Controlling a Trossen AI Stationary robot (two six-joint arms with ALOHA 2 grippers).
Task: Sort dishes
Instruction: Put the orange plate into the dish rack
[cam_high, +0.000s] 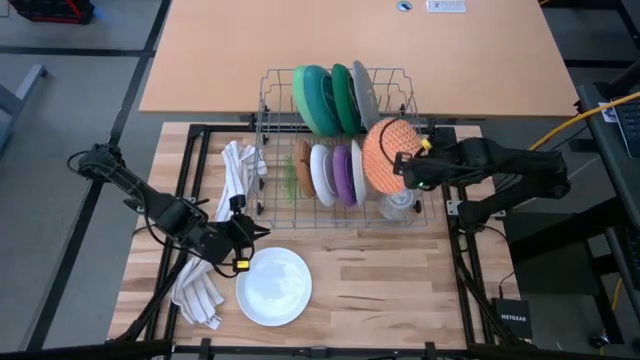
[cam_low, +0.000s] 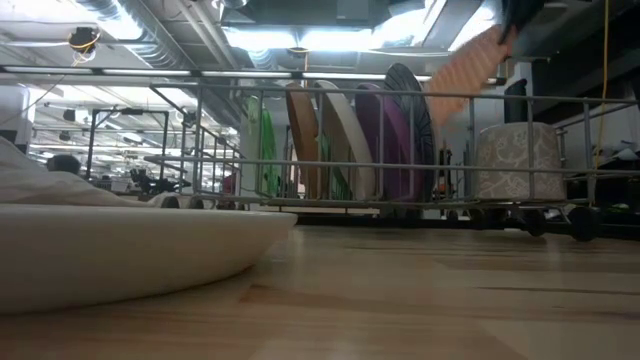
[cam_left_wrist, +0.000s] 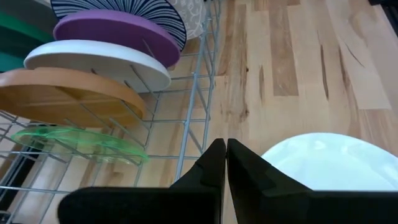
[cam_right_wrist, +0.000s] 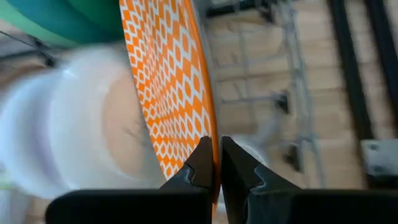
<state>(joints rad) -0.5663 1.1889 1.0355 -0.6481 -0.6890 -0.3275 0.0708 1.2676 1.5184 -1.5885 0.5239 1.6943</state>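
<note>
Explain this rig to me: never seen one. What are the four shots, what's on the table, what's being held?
Two dark robot arms work at a wooden table. One camera looks straight down, one sits at tabletop height, and one rides on each wrist. A wire dish rack holds upright plates: green, teal, grey, orange, white, purple. The right gripper is shut on the orange patterned plate at the rack. The left gripper is shut, empty, beside a white plate lying flat on the table. A white cloth towel lies left of the rack.

Overhead and table-level (oddly low) views apparently share the rack (cam_high: 335, 145).
</note>
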